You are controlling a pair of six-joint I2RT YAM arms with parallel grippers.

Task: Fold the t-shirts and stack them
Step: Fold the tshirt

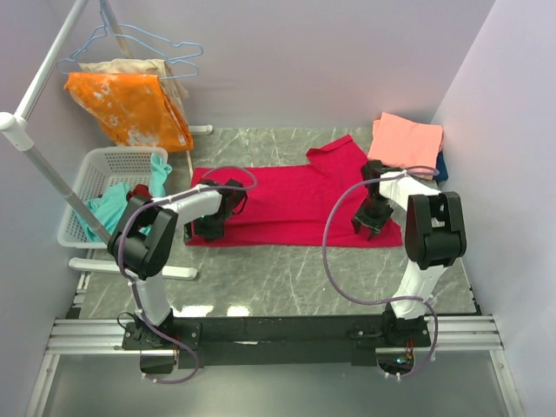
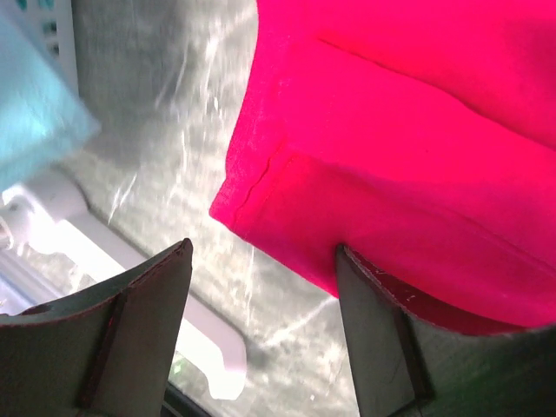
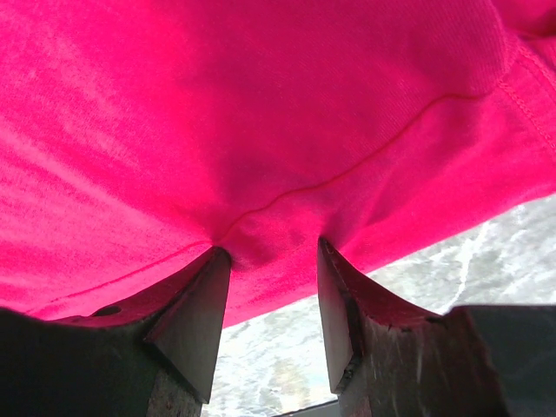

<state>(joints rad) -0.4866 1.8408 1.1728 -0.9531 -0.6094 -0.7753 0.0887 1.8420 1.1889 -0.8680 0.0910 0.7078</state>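
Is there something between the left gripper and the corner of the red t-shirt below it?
Nothing visible. The open left gripper is directly at the corner of the red t-shirt. The hem reaches into the gap between its fingers, and bare table lies beside it.

Grey marbled table here, and the crimson t-shirt lies spread flat across its middle, a sleeve pointing to the far edge. Far right corner: the salmon-pink t-shirt sits folded atop the dark blue t-shirt.
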